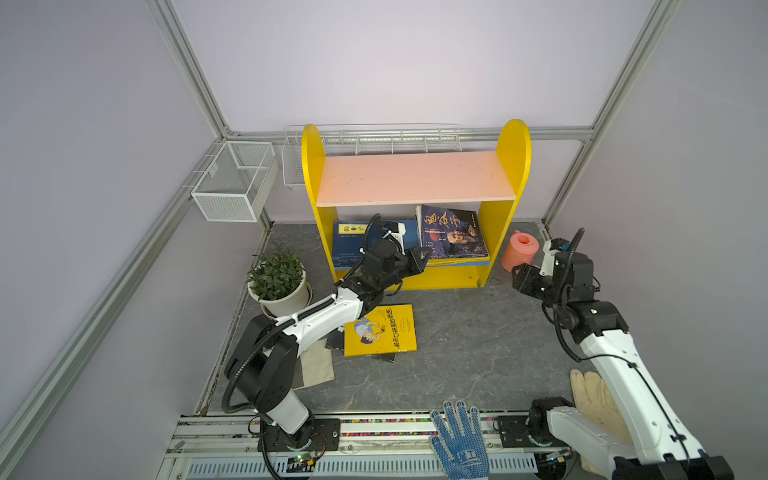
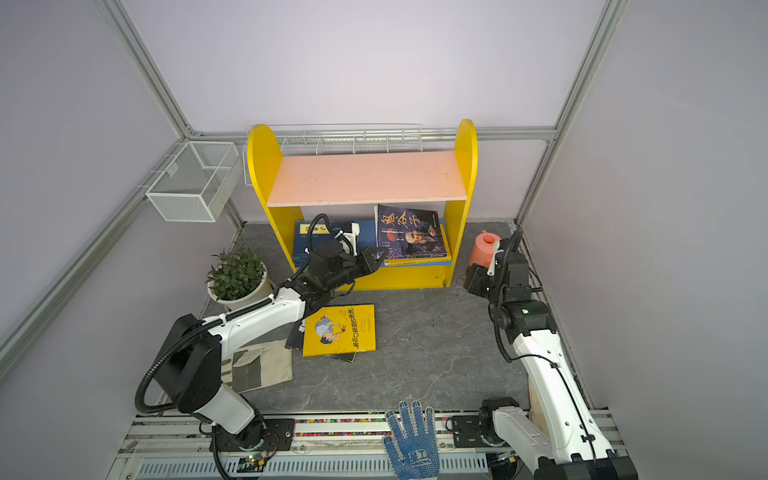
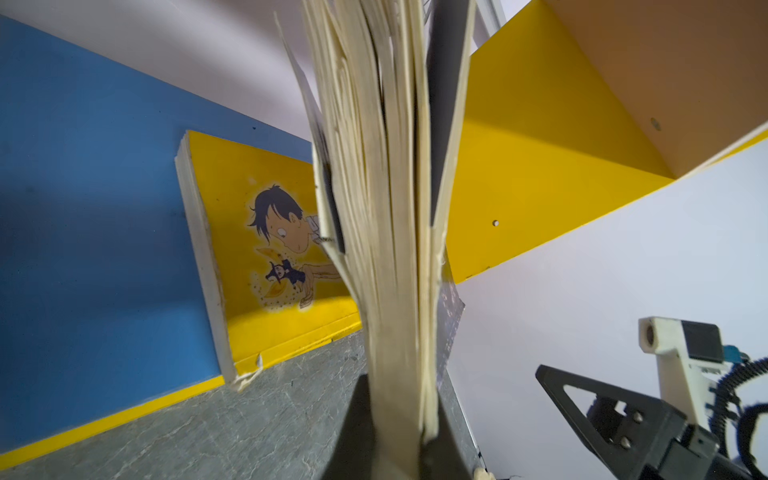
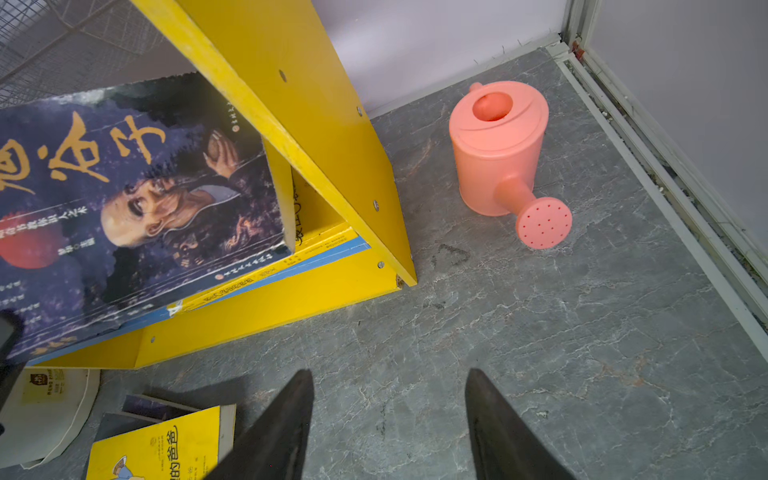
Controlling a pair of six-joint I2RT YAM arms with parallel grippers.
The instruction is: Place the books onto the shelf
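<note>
Shelving looks partway done. On the shelf [image 1: 513, 166], the blue lower board [image 3: 83, 208] carries a navy book [image 1: 353, 245] with a yellow label toward its left end. Toward its right end a dark portrait book [image 1: 453, 232] lies face up and slightly askew on a yellow cartoon-boy book [image 3: 270, 249]. The left gripper [image 1: 422, 257] is clamped on the portrait book at the board's front edge. In the left wrist view the pages fan out from between the jaws. That suggests a pinch on one thin margin, better for sliding or squaring the paperback than for lifting it. The pink upper board [image 1: 415, 176] carries no book.

On the grey tabletop [image 1: 457, 353], in front of the shelf and near the middle, a second yellow cartoon book [image 1: 380, 330] lies flat on a dark book [image 1: 388, 357]. At least these two wait to be shelved.

The right gripper [image 4: 388, 372] hangs low off the shelf's right front corner, jaws apart with nothing between them, probably keeping clear of the left arm's work. A pink watering can [image 1: 519, 251] stands near the tabletop's back right corner, and a potted plant [image 1: 276, 276] stands by its left edge.
</note>
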